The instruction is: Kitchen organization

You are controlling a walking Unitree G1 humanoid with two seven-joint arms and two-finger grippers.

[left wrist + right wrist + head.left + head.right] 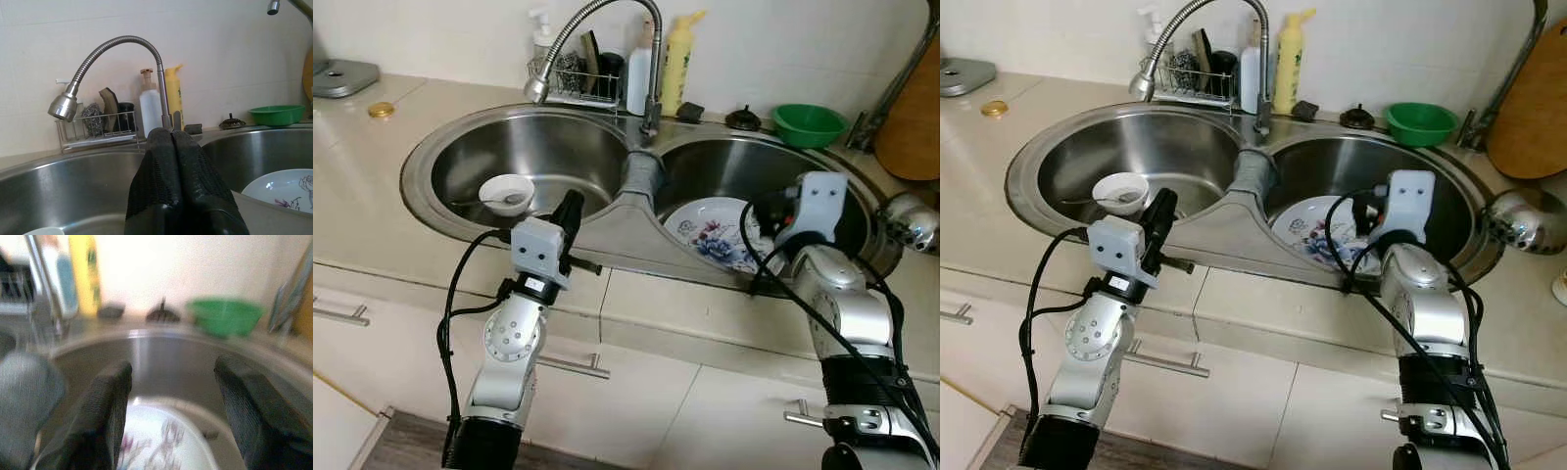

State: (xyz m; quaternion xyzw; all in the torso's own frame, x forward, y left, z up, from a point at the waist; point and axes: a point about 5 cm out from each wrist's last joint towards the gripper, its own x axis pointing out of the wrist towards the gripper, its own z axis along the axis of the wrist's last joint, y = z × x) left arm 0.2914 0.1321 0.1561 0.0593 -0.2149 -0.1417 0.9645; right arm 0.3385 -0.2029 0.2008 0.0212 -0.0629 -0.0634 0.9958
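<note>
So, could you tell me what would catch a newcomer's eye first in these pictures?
Probably the double steel sink, with a floral plate leaning in its right basin and a small white bowl in the left. The right gripper hangs open just above the plate, while the left gripper, fingers shut, sits at the left basin's front rim. Behind, a green bowl stands out.

Brushed shiny steel sink, glossy glazed plate, matt textured gripper fingers.
</note>
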